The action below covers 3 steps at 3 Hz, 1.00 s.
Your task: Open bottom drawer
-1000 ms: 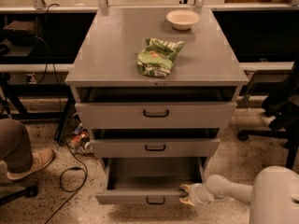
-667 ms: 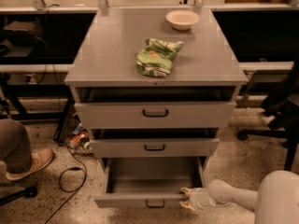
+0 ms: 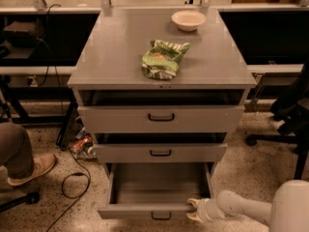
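The bottom drawer (image 3: 154,210) is the lowest of three grey drawers in the cabinet. It is pulled far out and shows a plain grey inside, with a small black handle (image 3: 161,215) at the centre of its front. My gripper (image 3: 194,210) comes in from the lower right on a white arm. Its fingers (image 3: 195,203) sit at the right end of the drawer's front edge, one above and one below.
The middle drawer (image 3: 160,152) and top drawer (image 3: 161,118) stand slightly out. A green bag (image 3: 161,58) and a white bowl (image 3: 188,19) lie on the cabinet top. A person's leg and shoe (image 3: 29,167), cables (image 3: 72,182) and a chair base (image 3: 294,144) are on the floor.
The bottom drawer has slid further out toward the camera, and my gripper has moved with its front edge, downward in the view.
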Each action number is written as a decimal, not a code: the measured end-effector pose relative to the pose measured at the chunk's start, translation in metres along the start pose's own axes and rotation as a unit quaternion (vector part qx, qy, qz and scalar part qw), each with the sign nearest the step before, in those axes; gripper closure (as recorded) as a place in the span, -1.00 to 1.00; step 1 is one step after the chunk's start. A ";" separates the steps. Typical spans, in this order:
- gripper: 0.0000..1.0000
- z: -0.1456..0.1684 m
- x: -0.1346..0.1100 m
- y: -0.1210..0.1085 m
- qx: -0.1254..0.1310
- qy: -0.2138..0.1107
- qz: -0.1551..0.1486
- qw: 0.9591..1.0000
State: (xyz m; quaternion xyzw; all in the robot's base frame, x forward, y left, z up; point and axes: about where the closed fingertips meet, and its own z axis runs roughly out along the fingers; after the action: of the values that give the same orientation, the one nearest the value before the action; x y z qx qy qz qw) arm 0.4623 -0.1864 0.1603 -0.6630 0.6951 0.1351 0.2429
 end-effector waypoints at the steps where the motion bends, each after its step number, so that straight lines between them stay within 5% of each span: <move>1: 1.00 -0.003 -0.002 -0.001 0.000 0.000 0.000 1.000; 3: 1.00 -0.003 -0.002 0.000 0.000 0.000 0.000 1.000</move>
State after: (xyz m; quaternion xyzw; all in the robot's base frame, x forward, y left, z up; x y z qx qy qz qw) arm 0.4622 -0.1864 0.1643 -0.6630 0.6951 0.1352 0.2430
